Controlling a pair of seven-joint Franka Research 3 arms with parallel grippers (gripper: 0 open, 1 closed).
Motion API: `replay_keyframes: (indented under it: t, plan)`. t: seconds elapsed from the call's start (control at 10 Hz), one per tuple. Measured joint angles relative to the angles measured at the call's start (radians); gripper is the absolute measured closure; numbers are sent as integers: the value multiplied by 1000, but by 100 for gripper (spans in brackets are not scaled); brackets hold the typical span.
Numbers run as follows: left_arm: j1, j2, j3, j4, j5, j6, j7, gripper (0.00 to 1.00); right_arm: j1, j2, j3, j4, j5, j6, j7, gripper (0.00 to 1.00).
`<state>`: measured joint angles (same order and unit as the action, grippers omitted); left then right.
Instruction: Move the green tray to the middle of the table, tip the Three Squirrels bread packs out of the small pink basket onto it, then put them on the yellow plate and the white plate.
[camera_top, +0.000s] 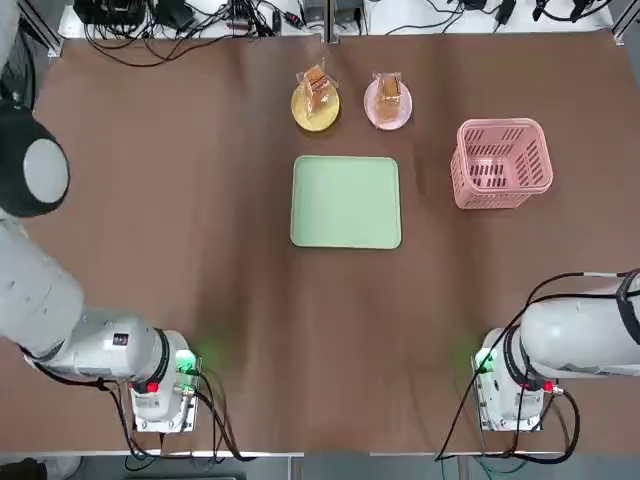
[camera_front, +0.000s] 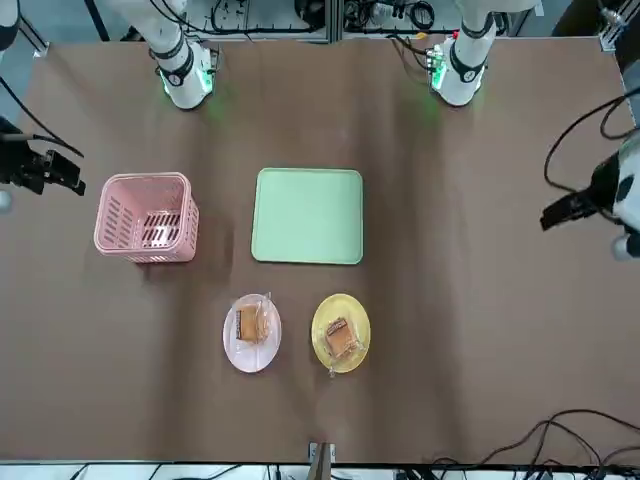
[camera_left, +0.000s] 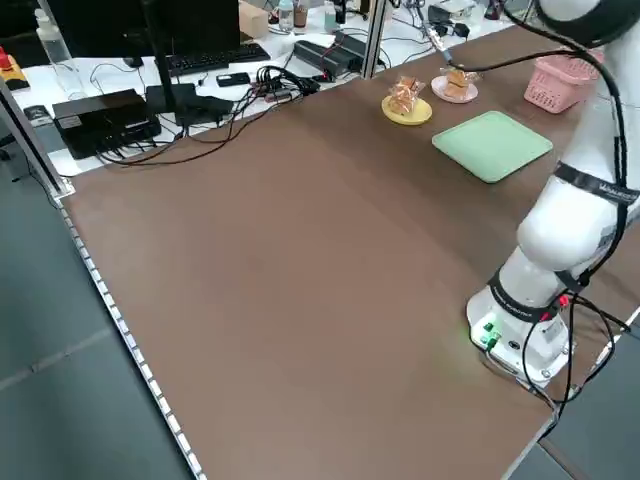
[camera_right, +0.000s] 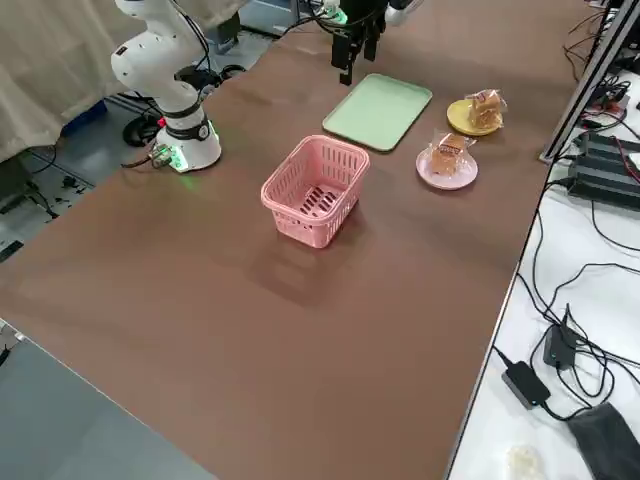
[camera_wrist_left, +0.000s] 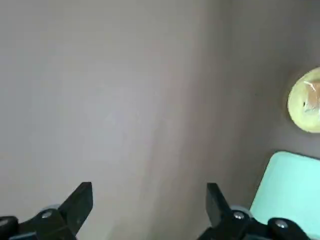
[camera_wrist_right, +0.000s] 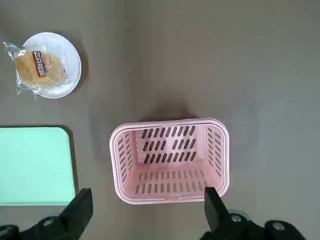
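Resting on plates (camera_top: 316, 113), bread packs (camera_top: 317, 88), basket (camera_top: 501, 163) empty

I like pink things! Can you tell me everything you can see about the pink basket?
The small pink basket looks like plastic, a rectangle with a flared rim and rows of slots in its walls and floor. It stands upright and empty on the brown table, on the robot's right side, apart from the green tray and the white plate. Nothing touches it but the table. The right gripper hangs open above it.

Overhead and opposite-facing front views share the green tray (camera_top: 346, 201); wrists look down.
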<state>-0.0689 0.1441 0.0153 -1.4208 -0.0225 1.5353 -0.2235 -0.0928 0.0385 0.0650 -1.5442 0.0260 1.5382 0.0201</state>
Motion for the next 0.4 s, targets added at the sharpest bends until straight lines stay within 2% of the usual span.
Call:
replay_keyframes:
  t: [0.2,0.4]
  plan:
    - [-1,-105,10,-68,0,14,120,0,1,0,3,0,0,0,0,1]
    - [-2,-143,37,-89,-14,15,169,0,2,0,4,1,0,0,0,1]
